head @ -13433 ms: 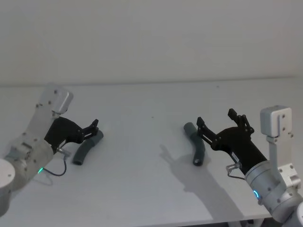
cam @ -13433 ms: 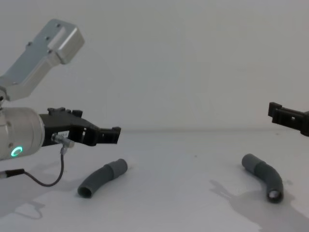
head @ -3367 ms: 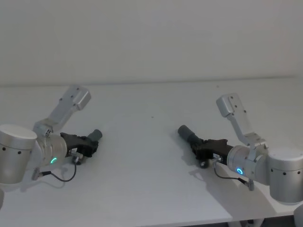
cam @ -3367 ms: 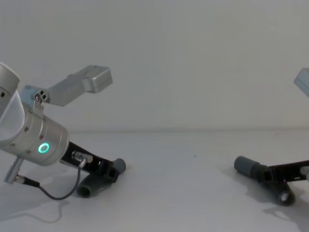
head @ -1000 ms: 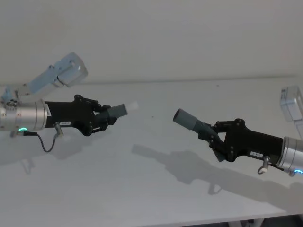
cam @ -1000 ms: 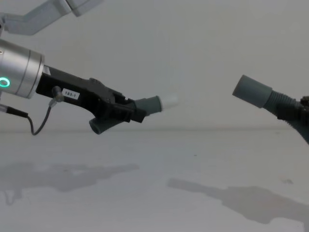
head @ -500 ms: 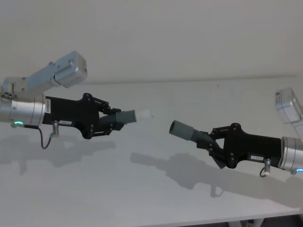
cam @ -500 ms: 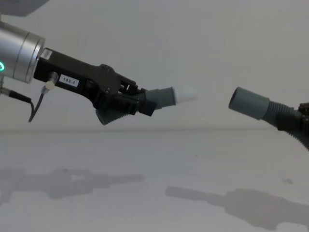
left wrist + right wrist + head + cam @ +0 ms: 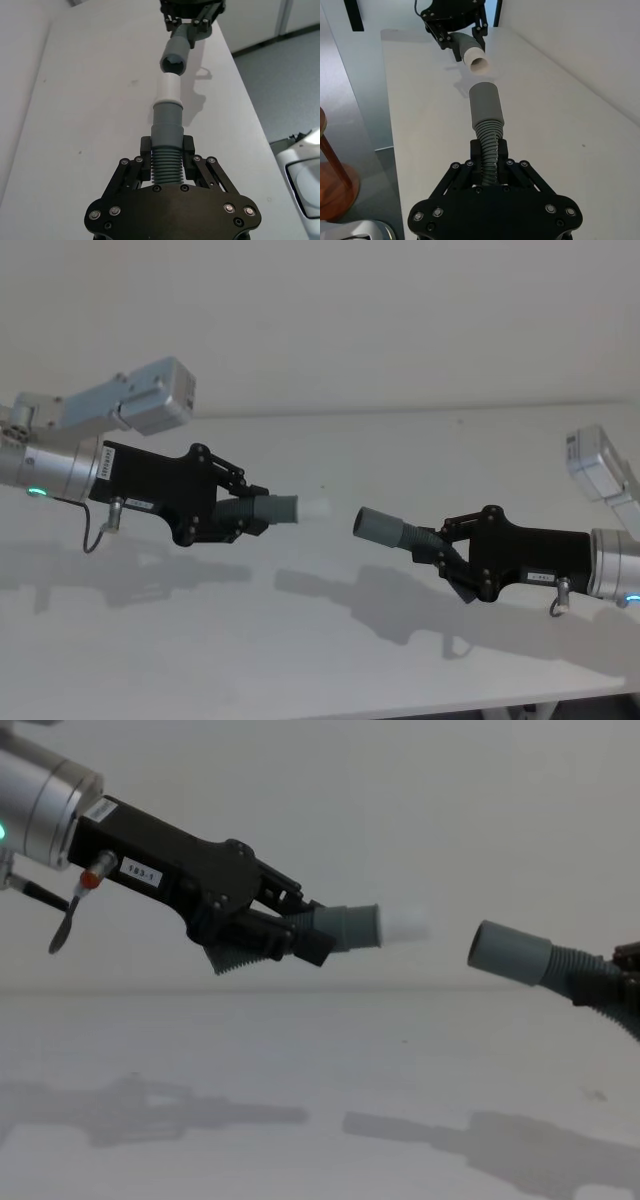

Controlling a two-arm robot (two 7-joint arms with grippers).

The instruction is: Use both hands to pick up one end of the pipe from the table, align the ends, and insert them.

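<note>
Both pipe pieces hang in the air above the table, pointing at each other. My left gripper is shut on the ribbed part of one piece. Its grey cuff and narrow white tip point right. My right gripper is shut on the ribbed hose of the other piece. That piece's wider open grey cuff faces the white tip across a small gap. In the left wrist view the tip sits just short of the cuff's mouth, nearly in line.
The arms' shadows fall on the bare white-grey table. A plain pale wall stands behind it. The table's edge drops to the floor beside the work.
Over the last second both arms have drawn together, narrowing the gap between the white tip and the open cuff. The left piece has levelled out. Both grips are unchanged.
</note>
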